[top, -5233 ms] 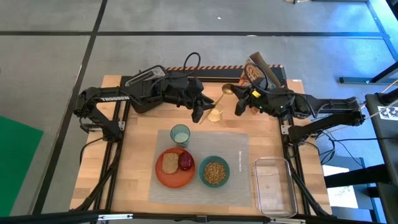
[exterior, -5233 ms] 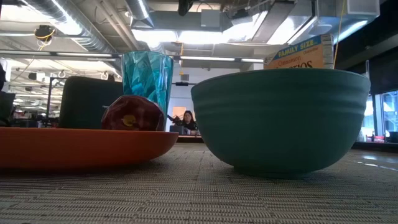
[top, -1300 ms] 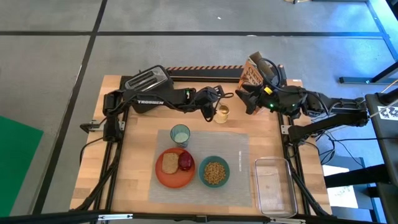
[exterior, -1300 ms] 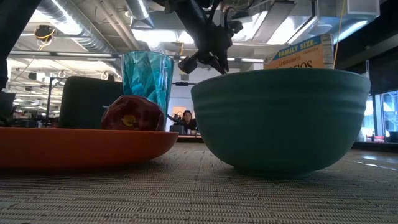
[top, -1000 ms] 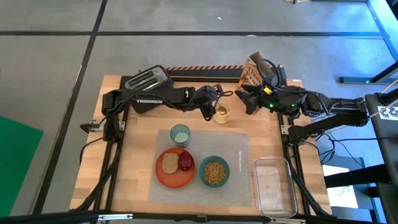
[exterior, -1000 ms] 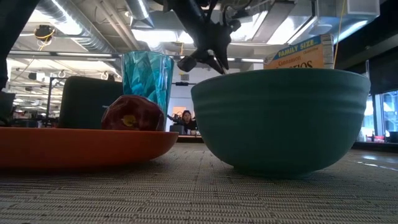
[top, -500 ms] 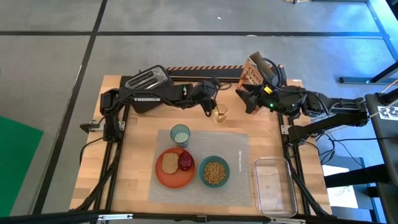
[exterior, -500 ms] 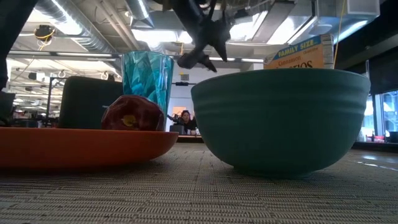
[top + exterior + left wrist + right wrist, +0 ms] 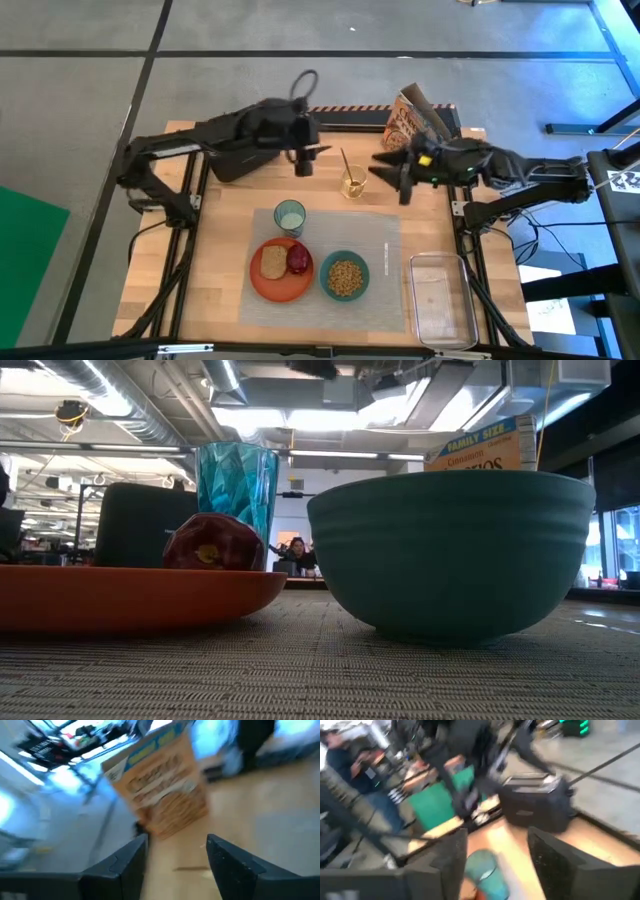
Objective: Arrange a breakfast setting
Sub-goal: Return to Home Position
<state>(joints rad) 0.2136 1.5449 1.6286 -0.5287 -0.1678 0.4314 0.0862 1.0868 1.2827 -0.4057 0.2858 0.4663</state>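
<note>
The grey placemat (image 9: 385, 250) carries the orange plate (image 9: 262, 285) with the toast slice (image 9: 272, 263) and the dark red fruit (image 9: 299, 260), the teal bowl (image 9: 345, 277) and the green cup (image 9: 290, 216). Beyond the mat, the gold spoon (image 9: 345, 164) stands in a small glass jar (image 9: 353, 184), its handle leaning on the rim. My left gripper (image 9: 303, 163) hangs open, raised, left of the jar. Just right of the jar, my right gripper (image 9: 392, 181) is open too. Both wrist views show nothing between the fingers (image 9: 125, 865) (image 9: 445, 865).
A cereal box (image 9: 410, 118) stands at the far edge, behind my right arm. The black toaster (image 9: 135, 520) sits at the far left, mostly under my left arm. A clear plastic tub (image 9: 440, 298) lies right of the mat. People show in the room behind.
My left gripper has drawn away from the jar, going toward the table's far edge; the spoon stays standing in the jar. My right gripper has swung toward the jar and a little toward the near edge.
</note>
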